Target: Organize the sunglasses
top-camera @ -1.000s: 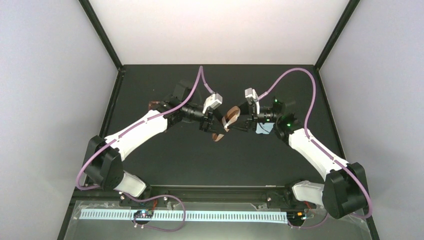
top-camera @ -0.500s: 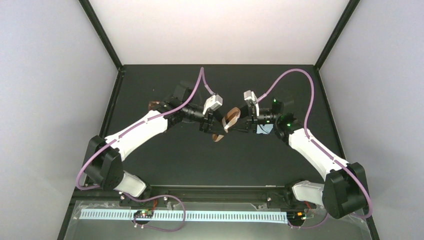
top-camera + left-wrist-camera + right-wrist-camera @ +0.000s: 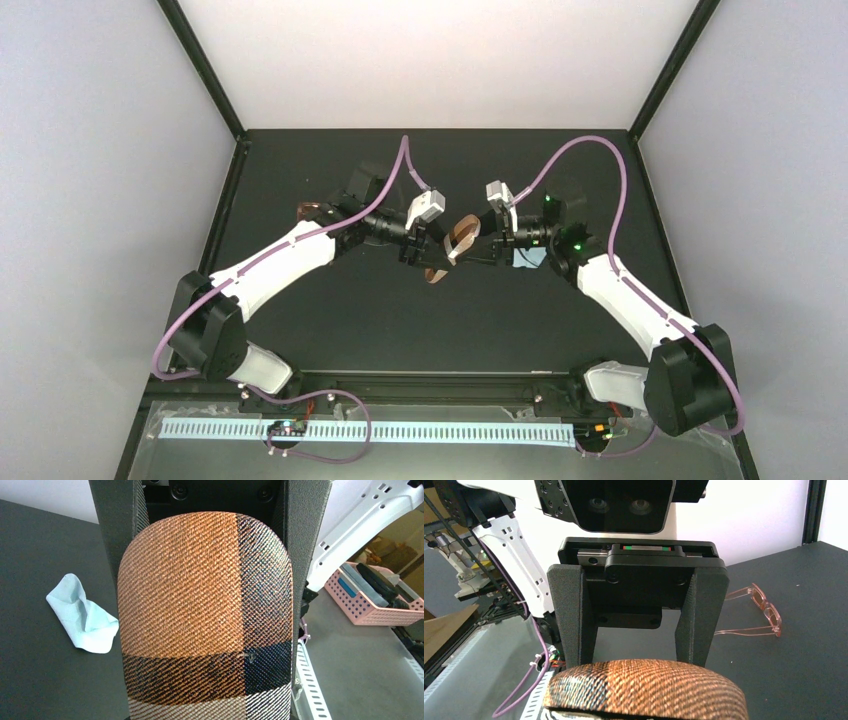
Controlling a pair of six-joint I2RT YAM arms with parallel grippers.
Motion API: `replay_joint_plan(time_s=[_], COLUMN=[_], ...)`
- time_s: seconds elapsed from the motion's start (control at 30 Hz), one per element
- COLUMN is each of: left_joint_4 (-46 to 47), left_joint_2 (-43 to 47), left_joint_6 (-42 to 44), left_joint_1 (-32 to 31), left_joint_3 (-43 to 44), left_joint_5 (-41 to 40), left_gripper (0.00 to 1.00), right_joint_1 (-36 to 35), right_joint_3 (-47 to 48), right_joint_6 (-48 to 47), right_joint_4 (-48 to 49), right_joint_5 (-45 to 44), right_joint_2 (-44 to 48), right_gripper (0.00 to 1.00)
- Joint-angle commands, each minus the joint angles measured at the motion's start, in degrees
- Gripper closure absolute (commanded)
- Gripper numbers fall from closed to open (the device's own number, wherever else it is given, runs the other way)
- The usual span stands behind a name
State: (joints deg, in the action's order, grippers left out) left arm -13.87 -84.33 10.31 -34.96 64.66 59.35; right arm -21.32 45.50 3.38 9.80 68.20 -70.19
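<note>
From above, my left claw and my right claw meet nose to nose over the middle of the dark table. The plaid glasses case sits slanted between them. The sunglasses lie well away on the table's far left, half hidden behind my left arm.

In my left wrist view the glasses case fills nearly everything: orange-brown weave, dark stripes, a pale band at the bottom. Its rounded end is wedged between my right claw's fingers, whose foam faces press its two sides, so that claw is partly open and clamped on the case. My left fingers are hidden here. A crumpled light-blue cloth lies on the table to the left, and a pink basket stands beyond the table to the right.

In my right wrist view my left claw faces the lens, its fingers parted about the width of the case and reaching down behind its domed top, gripping it. My right fingers are hidden here. The sunglasses rest on the table at the right with their temple arms unfolded, touching neither claw.
</note>
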Motion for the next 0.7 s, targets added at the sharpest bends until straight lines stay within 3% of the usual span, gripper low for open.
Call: replay_joint_plan(time_s=[0.0, 0.13, 0.33, 0.5, 0.67], left_joint_4=[-0.7, -1.5, -2.8, -3.8, -3.8], left_joint_2=[1.7, 1.8, 2.1, 2.6, 2.6], left_joint_6=[2.0, 3.0, 4.8, 6.2, 6.5], left_joint_1=[-0.3, -0.3, -0.3, -0.2, -0.1], left_joint_3=[0.2, 0.3, 0.3, 0.5, 0.6], left_joint_5=[0.7, 0.4, 0.4, -0.8, -3.2], left_gripper=[0.38, 0.22, 0.11, 0.16, 0.31], right_joint_1=[-0.3, -0.3, -0.3, -0.3, -0.3], right_joint_3=[2.0, 2.1, 2.3, 2.8, 3.2], right_joint_6=[-4.5, -5.4, -7.2, -9.5, -10.1], right_joint_4=[-2.2, -2.9, -4.6, -7.2, -8.2], right_joint_5=[1.0, 1.4, 1.8, 1.6, 1.0], right_joint_2=[-0.2, -0.3, -0.5, -0.5, -0.8], right_gripper=[0.8, 0.84, 0.86, 0.88, 0.89])
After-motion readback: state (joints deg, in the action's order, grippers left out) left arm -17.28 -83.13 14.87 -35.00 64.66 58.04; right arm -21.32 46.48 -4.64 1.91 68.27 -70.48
